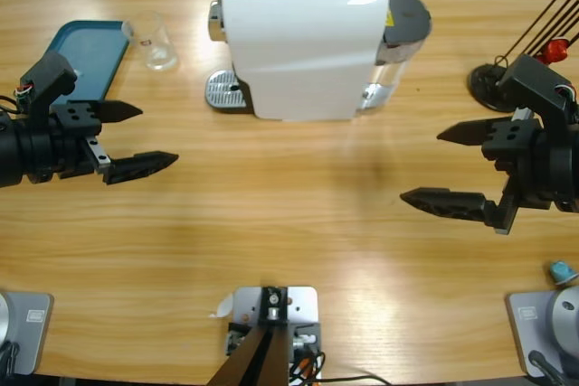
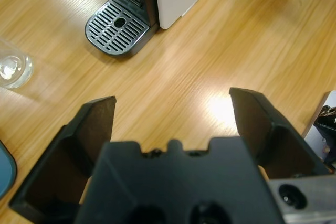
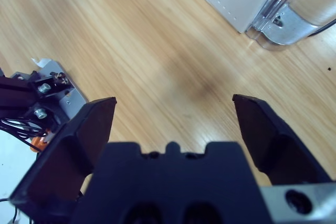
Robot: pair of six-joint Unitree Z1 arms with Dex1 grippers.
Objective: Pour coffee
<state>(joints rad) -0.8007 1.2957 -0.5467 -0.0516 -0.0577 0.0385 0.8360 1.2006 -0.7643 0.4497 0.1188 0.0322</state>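
Long wooden table (image 1: 289, 223), white coffee machine (image 1: 303, 42), clear glass (image 1: 158, 41), blue tray (image 1: 89, 56), black stand (image 1: 488, 83)

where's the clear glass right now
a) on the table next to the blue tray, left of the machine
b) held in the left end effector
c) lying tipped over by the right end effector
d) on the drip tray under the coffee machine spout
a: the clear glass stands upright on the table just beside the blue tray, left of the white coffee machine; the drip tray is bare and both end effectors are open, holding nothing.
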